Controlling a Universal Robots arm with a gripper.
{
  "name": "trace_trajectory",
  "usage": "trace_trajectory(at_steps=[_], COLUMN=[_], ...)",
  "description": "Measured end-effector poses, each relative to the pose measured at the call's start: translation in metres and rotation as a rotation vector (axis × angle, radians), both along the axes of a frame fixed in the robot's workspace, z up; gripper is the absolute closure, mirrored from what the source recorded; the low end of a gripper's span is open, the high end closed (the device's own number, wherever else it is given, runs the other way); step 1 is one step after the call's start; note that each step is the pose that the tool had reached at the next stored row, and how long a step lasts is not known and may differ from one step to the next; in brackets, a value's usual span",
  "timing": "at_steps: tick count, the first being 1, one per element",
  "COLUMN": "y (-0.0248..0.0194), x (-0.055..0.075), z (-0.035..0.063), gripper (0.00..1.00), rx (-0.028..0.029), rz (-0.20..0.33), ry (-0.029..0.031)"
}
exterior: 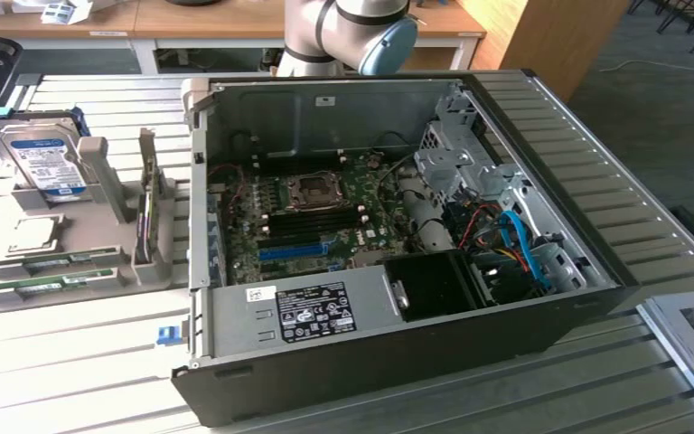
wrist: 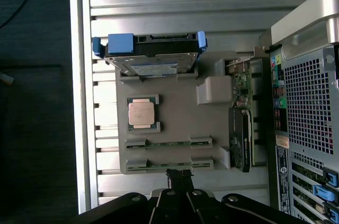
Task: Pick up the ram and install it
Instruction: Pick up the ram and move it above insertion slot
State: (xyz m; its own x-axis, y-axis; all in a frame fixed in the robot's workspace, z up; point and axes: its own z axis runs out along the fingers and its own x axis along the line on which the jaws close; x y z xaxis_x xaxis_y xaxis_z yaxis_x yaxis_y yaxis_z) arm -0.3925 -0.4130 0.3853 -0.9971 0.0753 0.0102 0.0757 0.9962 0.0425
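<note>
Two ram sticks, thin green boards, stand on edge in slots of a grey holder [exterior: 106, 271] at the exterior view's left: one ram stick [exterior: 60, 261] [wrist: 168, 142] and a second [exterior: 48, 287] [wrist: 168, 164] beside it. In the wrist view my gripper [wrist: 179, 174] hangs well above the holder, its dark fingers shut together with nothing between them, closest in the picture to the second stick. The open computer case [exterior: 588, 271] lies on its side with the motherboard [exterior: 311, 226] and its black memory slots [exterior: 323, 220] exposed.
The holder also carries a hard drive [exterior: 43, 163] [wrist: 151, 57] with a blue-white label, a square silver processor [exterior: 33, 235] [wrist: 142, 113] and an upright graphics card [exterior: 145, 208] [wrist: 241, 139]. The arm's joint [exterior: 353, 32] rises behind the case. The slatted metal table [exterior: 82, 380] ends close to the holder.
</note>
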Motion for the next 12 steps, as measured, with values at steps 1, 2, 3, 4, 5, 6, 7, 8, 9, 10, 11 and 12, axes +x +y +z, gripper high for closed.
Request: trace_trajectory(at_steps=[1, 2, 3, 4, 5, 6, 7, 8, 9, 10, 11, 12], y=[0.0000, 0.0000, 0.0000, 0.0000, 0.0000, 0.0000, 0.0000, 0.0000, 0.0000, 0.0000, 0.0000, 0.0000], x=[0.0000, 0.0000, 0.0000, 0.0000, 0.0000, 0.0000, 0.0000, 0.0000, 0.0000, 0.0000, 0.0000, 0.0000], z=[0.0000, 0.0000, 0.0000, 0.0000, 0.0000, 0.0000, 0.0000, 0.0000, 0.0000, 0.0000, 0.0000, 0.0000], gripper=[0.90, 0.90, 0.90, 0.90, 0.90, 0.90, 0.90, 0.90, 0.90, 0.90, 0.90, 0.90], rx=[0.0000, 0.0000, 0.0000, 0.0001, 0.0000, 0.0000, 0.0000, 0.0000, 0.0000, 0.0000, 0.0000, 0.0000], rz=[0.000, 0.000, 0.000, 0.000, 0.000, 0.000, 0.001, 0.002, 0.005, 0.009, 0.012, 0.017], ry=[0.0000, 0.0000, 0.0001, 0.0000, 0.0000, 0.0000, 0.0000, 0.0000, 0.0000, 0.0000, 0.0000, -0.0001])
